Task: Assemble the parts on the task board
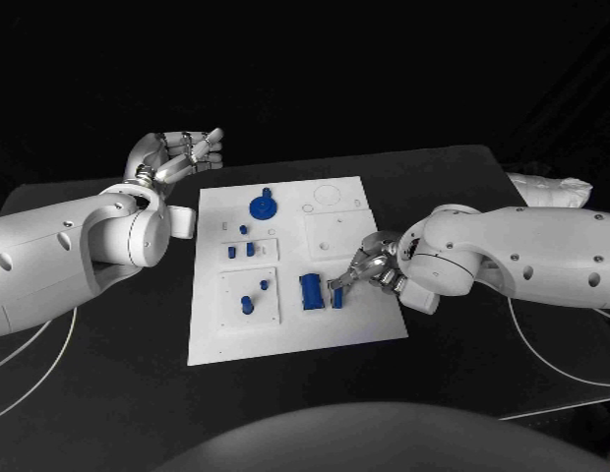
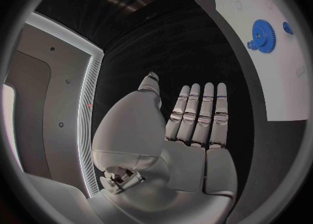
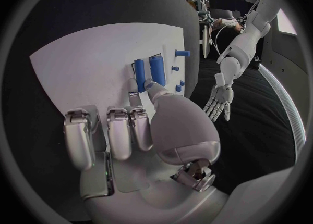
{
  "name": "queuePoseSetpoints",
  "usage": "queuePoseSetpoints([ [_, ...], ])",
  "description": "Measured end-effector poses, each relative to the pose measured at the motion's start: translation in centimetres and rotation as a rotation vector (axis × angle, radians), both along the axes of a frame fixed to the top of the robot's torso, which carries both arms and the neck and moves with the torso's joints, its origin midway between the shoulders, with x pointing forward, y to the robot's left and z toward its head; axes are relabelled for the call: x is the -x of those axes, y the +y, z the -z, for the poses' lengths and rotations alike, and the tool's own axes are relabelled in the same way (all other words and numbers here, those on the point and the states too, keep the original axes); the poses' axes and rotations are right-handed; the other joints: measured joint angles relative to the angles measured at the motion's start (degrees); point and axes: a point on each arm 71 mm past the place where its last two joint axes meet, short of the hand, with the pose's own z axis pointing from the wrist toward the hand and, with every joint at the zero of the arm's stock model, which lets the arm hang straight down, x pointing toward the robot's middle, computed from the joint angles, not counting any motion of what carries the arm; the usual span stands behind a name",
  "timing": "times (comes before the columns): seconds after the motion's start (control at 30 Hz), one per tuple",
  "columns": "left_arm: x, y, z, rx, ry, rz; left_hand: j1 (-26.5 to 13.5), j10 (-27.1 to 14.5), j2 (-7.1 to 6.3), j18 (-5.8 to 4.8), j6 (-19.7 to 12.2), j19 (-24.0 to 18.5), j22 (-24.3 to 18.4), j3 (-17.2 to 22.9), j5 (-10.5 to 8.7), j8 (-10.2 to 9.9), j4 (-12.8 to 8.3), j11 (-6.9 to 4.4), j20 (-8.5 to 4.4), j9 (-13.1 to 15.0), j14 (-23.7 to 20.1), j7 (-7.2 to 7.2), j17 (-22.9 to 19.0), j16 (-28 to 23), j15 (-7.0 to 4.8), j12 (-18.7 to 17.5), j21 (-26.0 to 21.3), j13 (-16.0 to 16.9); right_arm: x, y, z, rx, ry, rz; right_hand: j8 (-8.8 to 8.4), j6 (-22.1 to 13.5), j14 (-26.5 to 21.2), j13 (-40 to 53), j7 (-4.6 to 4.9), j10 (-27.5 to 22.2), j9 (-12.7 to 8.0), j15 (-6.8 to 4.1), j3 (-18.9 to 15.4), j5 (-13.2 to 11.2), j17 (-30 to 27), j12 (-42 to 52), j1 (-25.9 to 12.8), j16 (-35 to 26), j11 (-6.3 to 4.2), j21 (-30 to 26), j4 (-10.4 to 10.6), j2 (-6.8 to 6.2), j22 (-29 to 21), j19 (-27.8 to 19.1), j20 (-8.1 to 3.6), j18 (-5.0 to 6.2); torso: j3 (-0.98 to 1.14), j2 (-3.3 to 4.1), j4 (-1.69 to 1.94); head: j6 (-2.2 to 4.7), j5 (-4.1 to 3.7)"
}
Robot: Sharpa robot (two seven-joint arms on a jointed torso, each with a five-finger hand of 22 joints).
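The right hand [image 1: 366, 267] pinches a blue cylinder [image 1: 337, 296] near the task board [image 1: 347, 329]'s right edge, about to let go of it; the left hand [image 1: 175, 153] waits, fingers straight together.

Task board [image 1: 284, 329] in the middle of the table [image 1: 490, 364]. On its far part, a gear [image 1: 264, 206]; nearer, toward the left edge, two short pegs [image 1: 240, 252] side by side; nearer still, small parts [image 1: 254, 296] in a square recess. Two cylinders [image 1: 320, 291] side by side toward the right edge, right hand [image 1: 365, 270] just beside them over the board. Left hand [image 1: 177, 154] off the far left corner, above the table
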Motion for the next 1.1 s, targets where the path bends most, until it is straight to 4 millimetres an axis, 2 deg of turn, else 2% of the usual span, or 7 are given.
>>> queuePoseSetpoints([
  [0.23,0.0,0.0,0.0,0.0,0.0,0.0,0.0,0.0,0.0,0.0,0.0,0.0,0.0,0.0,0.0,0.0,0.0,0.0,0.0,0.0,0.0,0.0,0.0,0.0,0.0,0.0,0.0,0.0,-0.1,0.1,0.0,0.003,-0.011,0.003,-0.91,-0.8,0.0,0.0,0.81,0.0,-0.5,0.0,-0.64,-1.85,0.0,0.0,0.37,0.0,0.0,0.0,0.23,-0.42,0.0,0.21,-0.2,0.0,0.01,0.0,0.0,0.0,0.04],
  [0.43,0.0,0.0,0.0,0.0,0.001,0.0,0.0,0.0,0.0,-0.01,0.0,0.0,-0.01,0.0,0.0,0.0,0.0,0.0,0.0,0.0,0.0,0.0,-0.01,0.0,0.0,0.0,0.0,0.0,-0.1,0.2,0.0,0.004,-0.017,0.004,-1.77,-4.37,0.0,0.0,2.19,-0.08,-0.73,0.65,-4.38,-5.77,0.0,0.0,-3.22,0.0,1.18,0.0,2.11,-4.01,-0.01,0.18,-0.18,0.0,0.01,0.01,-0.01,0.0,0.07],
  [0.57,0.0,0.0,0.0,0.0,0.002,0.001,0.0,0.0,0.0,-0.01,0.0,0.0,-0.06,0.0,0.0,0.0,0.0,0.0,0.0,0.0,0.0,0.0,-0.05,0.0,0.0,0.0,0.0,0.0,-0.1,0.1,-0.1,0.003,-0.018,0.005,-1.43,-6.05,-0.03,0.0,2.5,-0.01,-0.32,1.03,-6.74,-6.4,-0.01,0.0,-4.8,0.0,1.66,0.0,3.52,-5.56,-0.01,0.09,0.36,0.0,0.01,0.02,-0.01,0.0,0.08],
  [0.73,0.0,0.0,0.0,0.0,0.002,0.001,0.0,0.0,0.0,-0.01,0.0,0.0,-0.06,0.0,0.0,0.0,0.0,0.0,0.0,0.0,0.0,0.0,-0.05,0.0,0.0,0.0,0.0,0.0,-0.1,0.0,-0.1,0.003,-0.02,0.007,-0.67,-6.89,0.0,0.0,2.74,-0.01,0.23,1.06,-8.82,-6.47,-0.01,0.0,-6.12,0.0,1.66,0.0,5.15,-5.38,-0.01,0.16,0.68,0.0,0.01,0.03,-0.01,0.0,0.2],
  [0.87,0.0,0.0,0.0,0.0,0.003,0.001,0.0,0.0,0.0,0.0,0.0,0.0,-0.05,0.0,0.0,0.0,0.0,0.0,0.0,0.0,-0.1,0.0,-0.05,0.0,0.1,0.0,0.0,0.0,-0.1,-0.3,-0.1,0.005,-0.021,0.014,1.1,-6.99,0.0,0.0,2.65,-0.01,1.59,1.06,-10.22,-6.62,-0.01,0.0,-6.82,0.0,1.66,0.0,6.55,-4.68,-0.02,0.09,0.76,0.0,0.02,0.03,-0.01,0.0,0.23],
  [0.97,0.0,0.0,0.0,0.0,0.003,0.002,0.0,0.0,0.0,-0.01,0.0,0.0,-0.05,0.0,0.0,0.0,0.0,0.0,0.0,-0.01,-0.2,0.0,-0.05,0.0,0.19,0.0,0.0,0.0,0.0,-0.6,0.0,0.011,-0.022,0.021,3.57,-5.99,0.0,0.0,1.64,-0.01,3.66,1.06,-11.19,-6.62,-0.01,0.0,-7.32,0.0,1.63,0.0,7.52,-4.14,-0.02,0.09,0.76,0.0,0.02,0.03,-0.01,0.0,0.22],
  [1.1,0.0,0.0,0.0,0.0,0.004,0.002,0.0,0.0,0.0,0.0,0.0,0.0,-0.05,0.0,0.0,0.0,0.0,0.0,0.0,0.0,-0.19,0.0,-0.05,0.0,0.2,0.0,0.0,0.0,0.2,-1.2,-0.1,0.022,-0.027,0.028,10.78,-5.97,-0.08,0.0,0.28,-0.03,11.22,-0.36,-12.89,-6.87,-0.01,0.0,-5.79,0.0,-0.13,0.0,8.72,-1.58,-0.02,0.1,-0.52,0.01,0.03,0.03,0.0,0.0,0.19],
])
